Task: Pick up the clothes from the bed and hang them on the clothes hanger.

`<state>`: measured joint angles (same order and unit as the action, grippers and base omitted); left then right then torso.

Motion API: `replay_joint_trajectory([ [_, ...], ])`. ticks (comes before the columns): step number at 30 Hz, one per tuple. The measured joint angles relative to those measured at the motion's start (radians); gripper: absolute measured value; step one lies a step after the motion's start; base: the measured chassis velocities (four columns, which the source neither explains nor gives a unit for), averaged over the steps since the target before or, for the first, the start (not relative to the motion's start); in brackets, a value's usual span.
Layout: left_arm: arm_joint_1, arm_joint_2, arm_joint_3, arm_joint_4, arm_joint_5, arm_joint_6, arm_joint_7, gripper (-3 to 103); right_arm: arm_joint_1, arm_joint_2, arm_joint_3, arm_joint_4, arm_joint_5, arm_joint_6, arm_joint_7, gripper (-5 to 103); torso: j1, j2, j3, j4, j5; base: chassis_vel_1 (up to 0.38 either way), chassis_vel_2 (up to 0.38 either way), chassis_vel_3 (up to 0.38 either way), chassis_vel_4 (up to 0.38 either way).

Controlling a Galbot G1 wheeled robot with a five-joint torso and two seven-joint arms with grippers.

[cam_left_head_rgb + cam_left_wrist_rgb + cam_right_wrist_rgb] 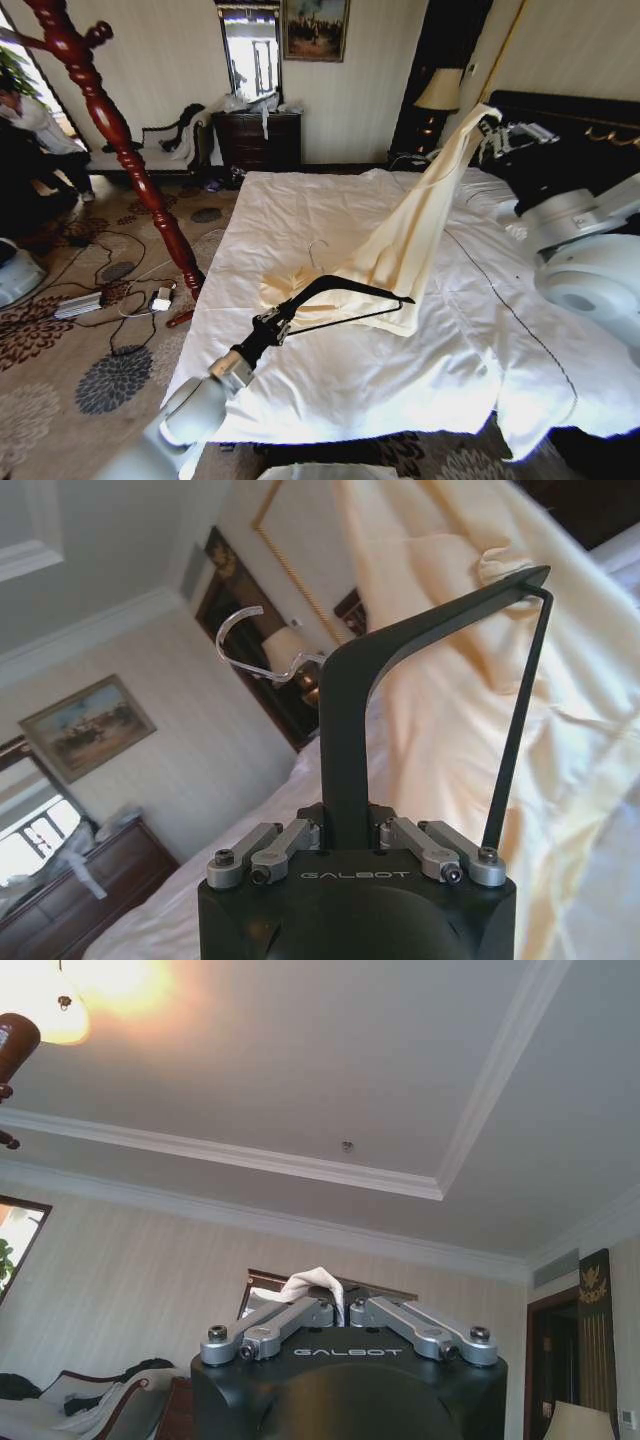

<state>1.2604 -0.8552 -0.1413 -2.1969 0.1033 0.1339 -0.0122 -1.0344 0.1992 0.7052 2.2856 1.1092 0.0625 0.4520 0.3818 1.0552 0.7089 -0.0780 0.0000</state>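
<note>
My right gripper is raised above the bed near the headboard, shut on the top of the cream clothes. The garment hangs stretched from it down to the duvet. A pinch of the fabric pokes out between the closed fingers of the right gripper. My left gripper is low over the bed's near left part, shut on one arm of the black clothes hanger. The left gripper clamps that arm, the hanger points at the clothes, and its far tip rests against the fabric. The silver hook sticks out sideways.
A red-brown wooden coat stand rises from the carpet left of the bed, with cables and a power strip around its foot. A dark dresser and a lamp stand by the far wall. The dark headboard is at the right.
</note>
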Motion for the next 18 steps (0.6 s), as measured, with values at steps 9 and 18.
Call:
replay_joint_trajectory([
  [9, -0.128, 0.037, -0.070, 0.045, -0.127, 0.028, -0.075, 19, -0.022, 0.024, 0.003, -0.010, -0.027, 0.003, 0.001, 2, 0.000, 0.000, 0.000, 0.0000, 0.0000, 0.000, 0.000, 0.000, 0.000],
  [18, -0.272, 0.048, -0.086, 0.083, -0.222, 0.061, -0.139, 19, -0.046, 0.034, -0.003, -0.021, -0.034, -0.007, 0.005, 2, 0.000, 0.000, 0.000, 0.0000, -0.0001, 0.000, 0.000, 0.000, 0.000],
])
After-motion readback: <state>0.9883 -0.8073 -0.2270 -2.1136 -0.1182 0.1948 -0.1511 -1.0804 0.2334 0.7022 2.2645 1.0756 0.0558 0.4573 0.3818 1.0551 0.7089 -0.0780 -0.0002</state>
